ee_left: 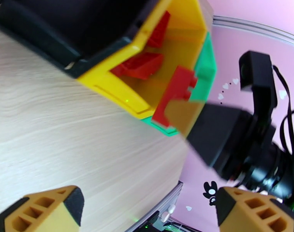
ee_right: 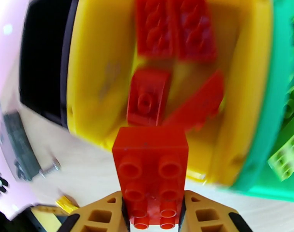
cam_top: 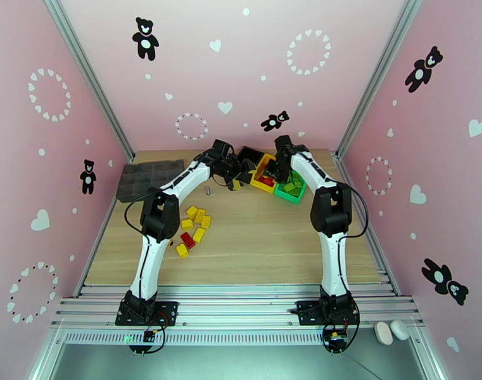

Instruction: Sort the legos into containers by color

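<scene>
Looking down from the overhead camera, we see a wooden table (cam_top: 260,248) enclosed by pink walls printed with hearts and bears. Both arms reach to the far middle of the table, where three joined bins sit in a row: a black bin (cam_top: 248,153), a yellow bin (cam_top: 261,185) and a green bin (cam_top: 282,196).

The right gripper (ee_right: 152,218) pinches a red brick (ee_right: 150,167) between its two tan fingers (ee_right: 104,215), studs facing the wrist camera. The brick hangs over the near rim of the yellow bin. Several red bricks (ee_right: 174,31) already lie inside that bin. Light green bricks (ee_right: 289,151) lie in the green bin beside it.

The left gripper (ee_left: 148,202) hovers above bare table just beside the bins. Its fingers (ee_left: 42,211) are spread wide with nothing between them. From its wrist camera we see the pinched red brick poised over the yellow bin, close to the green bin's wall.

A cluster of loose bricks (cam_top: 195,228), mostly yellow with one red, lies on the table near the left arm's elbow, well apart from the bins. A dark grey organizer tray (cam_top: 149,177) sits at the table's far left corner.
</scene>
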Available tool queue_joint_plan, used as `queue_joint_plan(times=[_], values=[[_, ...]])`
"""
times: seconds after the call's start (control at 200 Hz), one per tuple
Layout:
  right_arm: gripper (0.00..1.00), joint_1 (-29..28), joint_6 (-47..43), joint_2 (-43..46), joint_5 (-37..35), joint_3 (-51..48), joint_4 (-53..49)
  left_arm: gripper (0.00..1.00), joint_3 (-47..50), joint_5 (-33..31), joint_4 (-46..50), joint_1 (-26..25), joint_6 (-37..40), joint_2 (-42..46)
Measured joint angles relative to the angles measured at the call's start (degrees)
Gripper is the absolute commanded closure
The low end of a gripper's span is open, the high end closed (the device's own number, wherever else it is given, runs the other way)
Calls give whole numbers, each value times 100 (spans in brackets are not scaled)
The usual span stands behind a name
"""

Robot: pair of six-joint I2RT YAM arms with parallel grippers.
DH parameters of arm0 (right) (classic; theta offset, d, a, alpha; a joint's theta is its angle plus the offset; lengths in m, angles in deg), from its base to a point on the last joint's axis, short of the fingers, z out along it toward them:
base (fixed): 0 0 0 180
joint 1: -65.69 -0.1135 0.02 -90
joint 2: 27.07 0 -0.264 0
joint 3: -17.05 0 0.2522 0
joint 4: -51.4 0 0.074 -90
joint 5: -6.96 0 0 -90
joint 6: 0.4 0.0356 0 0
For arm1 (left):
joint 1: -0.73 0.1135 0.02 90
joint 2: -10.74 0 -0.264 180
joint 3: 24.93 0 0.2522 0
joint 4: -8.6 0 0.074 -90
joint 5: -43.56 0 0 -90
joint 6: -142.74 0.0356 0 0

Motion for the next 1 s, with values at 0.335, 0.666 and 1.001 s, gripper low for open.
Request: queue_joint_plan(times=[0.335,0.666,1.001], values=[[36,133,391,-354,214,424,210,5,11,-160,323,7,114,22],[35,61,186,-372,249,437,168,13,693,-1191,1117,63,817,898],[42,-752,-439,111,-76,138,-181,22,2975,-2686,1624,302,1167,2592]])
